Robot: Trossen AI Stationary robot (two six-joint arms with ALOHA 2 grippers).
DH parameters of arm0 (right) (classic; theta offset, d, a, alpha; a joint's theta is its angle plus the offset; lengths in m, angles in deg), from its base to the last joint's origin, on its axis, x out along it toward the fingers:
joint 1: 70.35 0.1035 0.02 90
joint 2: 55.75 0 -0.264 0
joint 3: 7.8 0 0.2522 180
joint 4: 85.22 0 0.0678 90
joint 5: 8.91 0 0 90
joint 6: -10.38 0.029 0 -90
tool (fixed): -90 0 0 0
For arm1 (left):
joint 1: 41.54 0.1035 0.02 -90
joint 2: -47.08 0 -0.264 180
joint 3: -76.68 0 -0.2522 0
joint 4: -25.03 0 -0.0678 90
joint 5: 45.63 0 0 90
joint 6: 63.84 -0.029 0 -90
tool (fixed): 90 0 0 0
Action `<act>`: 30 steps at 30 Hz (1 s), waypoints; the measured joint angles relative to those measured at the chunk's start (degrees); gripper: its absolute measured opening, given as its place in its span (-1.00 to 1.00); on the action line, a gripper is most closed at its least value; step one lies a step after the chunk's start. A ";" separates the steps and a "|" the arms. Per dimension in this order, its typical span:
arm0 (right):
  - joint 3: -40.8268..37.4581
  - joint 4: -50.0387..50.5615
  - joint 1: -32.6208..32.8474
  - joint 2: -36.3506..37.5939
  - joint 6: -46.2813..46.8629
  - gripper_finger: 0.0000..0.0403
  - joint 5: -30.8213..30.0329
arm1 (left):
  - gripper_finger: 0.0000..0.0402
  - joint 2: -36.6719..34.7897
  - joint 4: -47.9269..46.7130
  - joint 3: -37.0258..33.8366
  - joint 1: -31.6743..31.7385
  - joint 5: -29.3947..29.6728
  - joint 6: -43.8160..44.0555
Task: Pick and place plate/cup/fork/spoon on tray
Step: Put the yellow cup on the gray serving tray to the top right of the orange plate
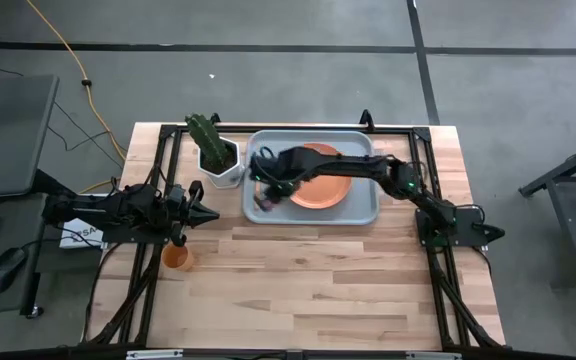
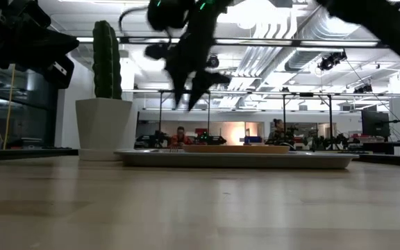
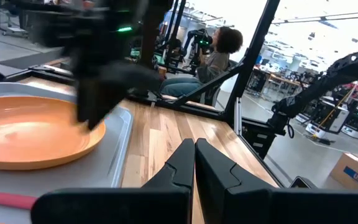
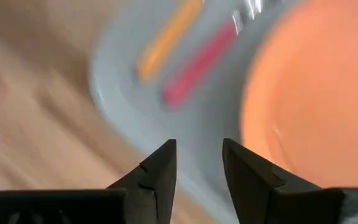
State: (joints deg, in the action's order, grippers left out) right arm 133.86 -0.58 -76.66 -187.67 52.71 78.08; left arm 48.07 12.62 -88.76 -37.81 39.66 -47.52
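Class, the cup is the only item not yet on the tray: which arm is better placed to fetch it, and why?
Left. Its tool hangs beside the cup on the table's left, shut and empty. The right tool is over the tray, farther away.

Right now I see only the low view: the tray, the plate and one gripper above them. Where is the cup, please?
Observer: The cup sits on the table, outside the tray, close to the left gripper.
Operator: Is that gripper holding it?
Observer: No. The left wrist view shows it shut on nothing.
Operator: And the fork and the spoon?
Observer: Both lie on the tray beside the plate: the fork and the spoon, side by side.
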 joint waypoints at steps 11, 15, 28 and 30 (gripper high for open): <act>-40.71 -5.76 11.01 31.73 14.96 -0.40 -3.07 | -1.00 0.01 0.02 0.00 0.00 0.00 0.00; -55.05 -17.57 15.92 45.56 20.35 -0.40 -6.87 | -1.00 0.02 0.02 0.00 0.00 0.00 0.00; -80.54 -52.09 21.71 77.74 2.94 -0.40 -18.35 | -1.00 0.00 0.02 0.00 0.00 0.00 0.00; -81.85 -53.89 21.71 80.33 -1.53 -0.40 -19.15 | -1.00 0.02 0.03 -0.01 0.00 0.00 0.00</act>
State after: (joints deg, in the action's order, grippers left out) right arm 52.01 -54.47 -54.95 -107.34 51.18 58.93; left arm 48.09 12.65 -88.77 -37.81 39.66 -47.52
